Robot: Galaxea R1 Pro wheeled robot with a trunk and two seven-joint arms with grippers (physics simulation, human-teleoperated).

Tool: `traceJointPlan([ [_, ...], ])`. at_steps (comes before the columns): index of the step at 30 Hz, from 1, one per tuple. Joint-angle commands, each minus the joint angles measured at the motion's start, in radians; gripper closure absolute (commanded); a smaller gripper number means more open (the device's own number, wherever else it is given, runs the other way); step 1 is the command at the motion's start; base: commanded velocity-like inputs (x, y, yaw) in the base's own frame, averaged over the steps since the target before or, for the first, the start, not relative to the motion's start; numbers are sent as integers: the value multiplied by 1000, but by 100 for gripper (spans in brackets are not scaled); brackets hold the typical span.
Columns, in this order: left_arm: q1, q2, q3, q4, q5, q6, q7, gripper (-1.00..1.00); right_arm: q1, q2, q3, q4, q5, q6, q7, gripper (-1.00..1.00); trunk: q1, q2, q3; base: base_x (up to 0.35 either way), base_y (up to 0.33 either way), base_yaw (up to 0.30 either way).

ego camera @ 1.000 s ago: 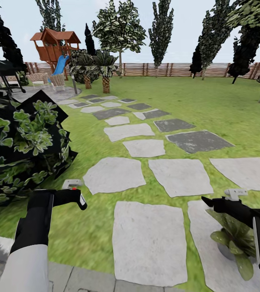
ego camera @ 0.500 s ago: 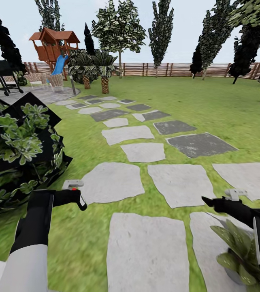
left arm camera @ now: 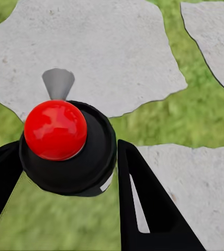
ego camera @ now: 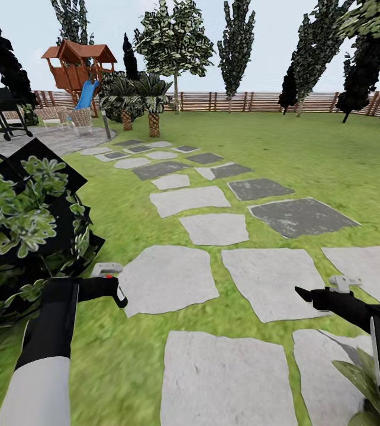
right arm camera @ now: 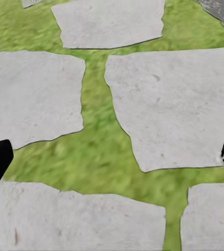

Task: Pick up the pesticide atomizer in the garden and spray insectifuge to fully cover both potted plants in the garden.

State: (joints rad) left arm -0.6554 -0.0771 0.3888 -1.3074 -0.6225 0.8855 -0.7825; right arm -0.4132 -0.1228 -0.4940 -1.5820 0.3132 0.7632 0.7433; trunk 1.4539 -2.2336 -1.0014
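Observation:
In the left wrist view the pesticide atomizer (left arm camera: pixel 86 167), a dark bottle with a red button top (left arm camera: pixel 55 129) and a small grey nozzle (left arm camera: pixel 58 83), sits between the two black fingers of my left gripper (left arm camera: pixel 70 149), which is shut on it. The head view has that left gripper (ego camera: pixel 116 290) low at the left, over grass. Low at the right, my right gripper (ego camera: pixel 308 294) is open and holds nothing; its fingertips stand wide apart over stepping stones (right arm camera: pixel 169 104). One potted plant (ego camera: pixel 356 376) peeks out at the bottom right corner, partly behind my right arm.
A big dark leafy bush (ego camera: pixel 24 219) crowds the left side. Grey stepping stones (ego camera: pixel 169 278) lead across the lawn toward palms (ego camera: pixel 153 97), a wooden play tower (ego camera: pixel 80 65) and a slat fence (ego camera: pixel 243 100). A grey bollard (ego camera: pixel 105 123) stands by the far paving.
The whole view has shifted as the robot rolls forward: the stones and the potted plant slide down and the bush slides left. Both arms keep their pose.

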Motion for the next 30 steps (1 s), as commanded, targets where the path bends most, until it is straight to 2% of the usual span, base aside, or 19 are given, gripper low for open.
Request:
traceJointPlan([
  [1,-1,-1,3,-1,-9,3,-10,100,-1,0,-1,-1,10,2,10,-100,0,0,-1,333,17,0],
  [30,-1,-3,-2,7,-8,0,-11,100,-1,2,0,-1,10,1,10,-100,0,0,-1,334,1,0],
])
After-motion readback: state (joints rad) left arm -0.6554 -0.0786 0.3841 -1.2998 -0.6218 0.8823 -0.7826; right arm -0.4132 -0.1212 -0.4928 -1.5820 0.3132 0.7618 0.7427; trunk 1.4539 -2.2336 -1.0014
